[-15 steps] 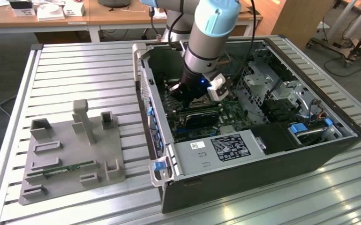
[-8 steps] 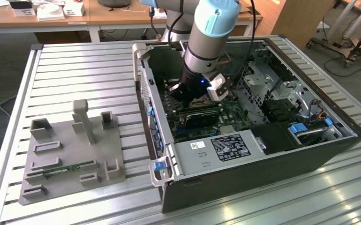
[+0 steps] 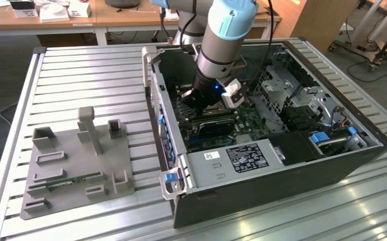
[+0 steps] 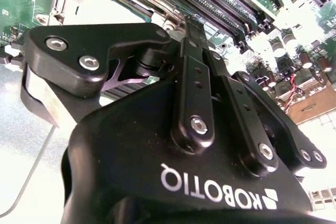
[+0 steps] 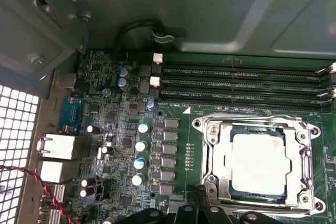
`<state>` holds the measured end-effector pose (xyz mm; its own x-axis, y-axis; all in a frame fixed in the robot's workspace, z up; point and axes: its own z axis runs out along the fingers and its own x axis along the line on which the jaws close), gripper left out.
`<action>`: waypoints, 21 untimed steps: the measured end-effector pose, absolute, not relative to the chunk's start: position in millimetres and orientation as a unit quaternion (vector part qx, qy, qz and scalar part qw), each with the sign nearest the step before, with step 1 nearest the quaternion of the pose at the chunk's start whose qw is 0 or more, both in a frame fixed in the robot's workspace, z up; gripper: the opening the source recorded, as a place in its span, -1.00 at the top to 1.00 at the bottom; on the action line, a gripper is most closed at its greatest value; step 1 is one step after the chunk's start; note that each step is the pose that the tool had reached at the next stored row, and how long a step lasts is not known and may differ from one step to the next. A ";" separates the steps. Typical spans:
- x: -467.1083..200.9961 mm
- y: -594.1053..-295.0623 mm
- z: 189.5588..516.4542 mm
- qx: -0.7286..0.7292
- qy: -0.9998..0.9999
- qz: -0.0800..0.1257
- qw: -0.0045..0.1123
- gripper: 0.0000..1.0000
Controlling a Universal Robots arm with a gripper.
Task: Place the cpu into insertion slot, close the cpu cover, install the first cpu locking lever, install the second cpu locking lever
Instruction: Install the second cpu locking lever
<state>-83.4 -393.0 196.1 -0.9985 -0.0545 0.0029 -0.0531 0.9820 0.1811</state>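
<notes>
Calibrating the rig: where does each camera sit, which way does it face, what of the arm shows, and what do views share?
Exterior view: off the arm, above, looking down at the open computer case on the slatted table; the arm reaches inside.
First wrist view: on the wrist, facing the motherboard; the cpu sits in the insertion slot, gripper at the frame's edge.
Second wrist view: behind the gripper, looking along it at the board.
Both wrist views share the memory slots.
</notes>
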 end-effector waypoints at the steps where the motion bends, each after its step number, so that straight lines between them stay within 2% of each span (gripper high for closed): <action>1: -83.4 -392.9 195.9 0.027 -0.995 -0.091 0.004 0.80; 21: -83.4 -389.7 199.3 0.027 -0.996 -0.081 0.004 0.80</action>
<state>-83.4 -389.7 199.3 -0.9985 -0.0545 0.0039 -0.0531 0.9853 0.1623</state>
